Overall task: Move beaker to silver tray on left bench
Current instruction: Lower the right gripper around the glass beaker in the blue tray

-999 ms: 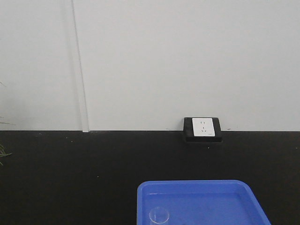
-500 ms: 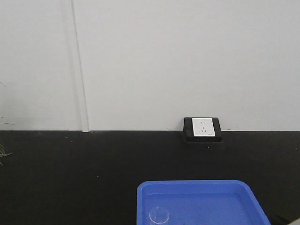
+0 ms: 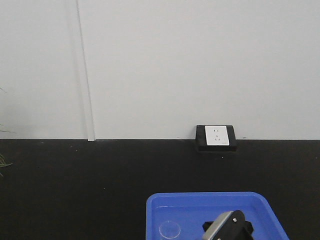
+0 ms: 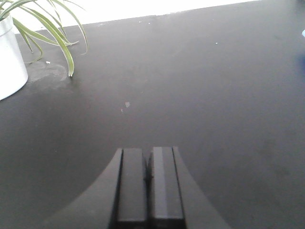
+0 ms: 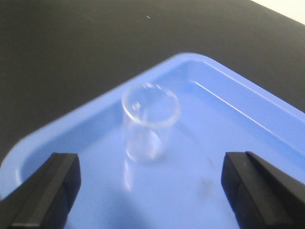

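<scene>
Beaker upright near blue tray's corner, right end effector open wide facing it, left end effector closed over desk, plant nearby

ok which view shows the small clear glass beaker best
The right wrist view: the small clear glass beaker stands whole and upright in the bright blue plastic tray, ahead of the open right end effector. The front view catches only its top, at the bottom edge. The left wrist view misses it.

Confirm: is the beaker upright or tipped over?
Upright: the beaker stands on its base in the blue tray, open rim facing up.
</scene>
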Tool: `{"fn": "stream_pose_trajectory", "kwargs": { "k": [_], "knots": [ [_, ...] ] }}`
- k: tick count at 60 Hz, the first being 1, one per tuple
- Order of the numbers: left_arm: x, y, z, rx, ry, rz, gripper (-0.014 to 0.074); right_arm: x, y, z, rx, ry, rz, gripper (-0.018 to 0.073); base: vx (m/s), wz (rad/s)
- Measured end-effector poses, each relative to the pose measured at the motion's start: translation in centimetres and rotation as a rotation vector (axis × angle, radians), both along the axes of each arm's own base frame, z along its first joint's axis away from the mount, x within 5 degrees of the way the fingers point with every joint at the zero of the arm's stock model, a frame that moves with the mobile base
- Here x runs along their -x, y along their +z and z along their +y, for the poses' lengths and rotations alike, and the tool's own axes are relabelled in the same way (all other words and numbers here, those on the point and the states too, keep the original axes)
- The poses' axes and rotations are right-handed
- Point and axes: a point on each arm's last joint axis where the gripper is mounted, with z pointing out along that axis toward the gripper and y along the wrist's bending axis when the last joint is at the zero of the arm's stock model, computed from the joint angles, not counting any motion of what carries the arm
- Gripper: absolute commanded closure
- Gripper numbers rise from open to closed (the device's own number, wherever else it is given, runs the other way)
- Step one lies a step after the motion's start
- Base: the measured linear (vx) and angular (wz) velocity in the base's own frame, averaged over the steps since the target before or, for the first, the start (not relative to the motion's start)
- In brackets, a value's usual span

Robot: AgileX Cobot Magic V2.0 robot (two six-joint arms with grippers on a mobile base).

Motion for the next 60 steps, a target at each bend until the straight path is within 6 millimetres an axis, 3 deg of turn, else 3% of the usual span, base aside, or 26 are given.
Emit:
{"fn": "stream_pose_trajectory", "kwargs": {
  "k": [9, 36, 60],
  "knots": [
    [0.0, 0.0, 0.0, 0.0, 0.0, 0.0, 0.0595, -2.1, -1.3, 1.5, -0.015, 0.025, 0.009, -0.0086, 0.0, 0.0],
    [0.0, 0.0, 0.0, 0.0, 0.0, 0.0, 0.0595, -6.8, -4.4, 3.6, -0.124, -0.008, 0.072, -0.003, 0.0, 0.0],
    [0.0, 0.0, 0.0, 0.0, 0.0, 0.0, 0.0595, -7.3, -6.3, 3.9, -0.156, -0.021, 0.13, 0.0071, 0.0, 0.0]
  ]
}}
